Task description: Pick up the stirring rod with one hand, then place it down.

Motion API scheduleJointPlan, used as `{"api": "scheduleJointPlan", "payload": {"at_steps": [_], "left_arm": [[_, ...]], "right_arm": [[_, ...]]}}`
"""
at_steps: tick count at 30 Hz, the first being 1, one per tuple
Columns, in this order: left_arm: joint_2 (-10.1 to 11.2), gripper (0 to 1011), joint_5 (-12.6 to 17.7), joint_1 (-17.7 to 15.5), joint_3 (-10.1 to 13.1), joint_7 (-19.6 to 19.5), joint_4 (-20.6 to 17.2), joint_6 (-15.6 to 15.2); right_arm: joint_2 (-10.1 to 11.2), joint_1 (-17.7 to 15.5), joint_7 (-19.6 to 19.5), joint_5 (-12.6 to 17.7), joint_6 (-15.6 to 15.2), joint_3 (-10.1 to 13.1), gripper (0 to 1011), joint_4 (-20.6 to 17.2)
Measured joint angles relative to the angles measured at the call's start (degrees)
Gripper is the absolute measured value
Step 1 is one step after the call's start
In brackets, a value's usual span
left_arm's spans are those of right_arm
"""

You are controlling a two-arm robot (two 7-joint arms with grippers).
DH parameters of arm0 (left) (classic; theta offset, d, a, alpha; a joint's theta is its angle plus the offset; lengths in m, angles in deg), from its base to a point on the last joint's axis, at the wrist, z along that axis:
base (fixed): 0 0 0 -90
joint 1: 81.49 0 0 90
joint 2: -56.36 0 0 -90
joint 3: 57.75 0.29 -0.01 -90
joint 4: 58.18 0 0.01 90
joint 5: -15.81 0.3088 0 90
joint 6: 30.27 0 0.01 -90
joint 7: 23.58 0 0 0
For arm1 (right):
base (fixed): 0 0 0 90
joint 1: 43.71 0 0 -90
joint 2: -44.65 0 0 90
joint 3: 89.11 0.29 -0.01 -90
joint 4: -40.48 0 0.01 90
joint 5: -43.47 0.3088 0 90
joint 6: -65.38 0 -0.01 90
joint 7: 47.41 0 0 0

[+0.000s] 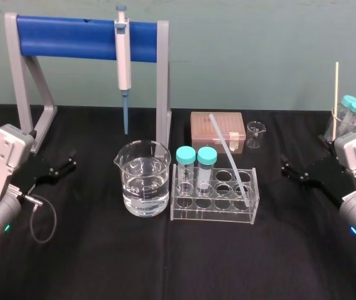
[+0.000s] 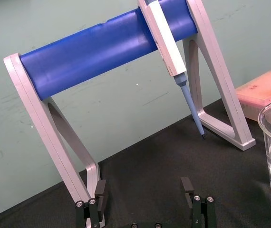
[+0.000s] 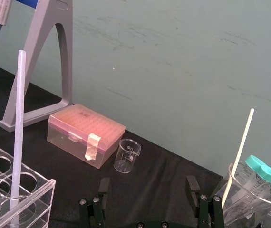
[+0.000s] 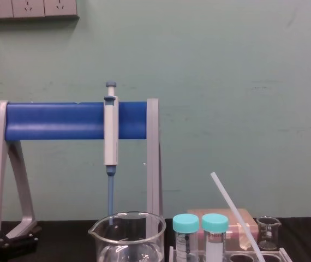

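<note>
In a rack point(image 1: 212, 214) on black cloth point(image 1: 103, 262), the stirring rod point(image 1: 228, 157) leans.

You see the stirring rod point(image 1: 228, 156) as smooth translucent plastic; the rack point(image 1: 212, 211) clear and glossy. Your table cover point(image 1: 90, 262) looks matt black cloth; the beaker point(image 1: 144, 181), glass.

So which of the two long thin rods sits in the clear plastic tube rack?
The thicker translucent white stirring rod, leaning in the rack; the thin cream stick stands in a glass with teal-capped tubes.
</note>
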Motion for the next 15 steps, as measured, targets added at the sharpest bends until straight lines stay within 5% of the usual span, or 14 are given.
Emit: {"api": "scheduleJointPlan", "payload": {"at_steps": [15], "left_arm": [[0.0,1000,0.0,0.0,0.0,0.0,0.0,0.0]], "right_arm": [[-0.11,-0.02,0.76,-0.79,0.88,1.25,1003,-0.41]]}}
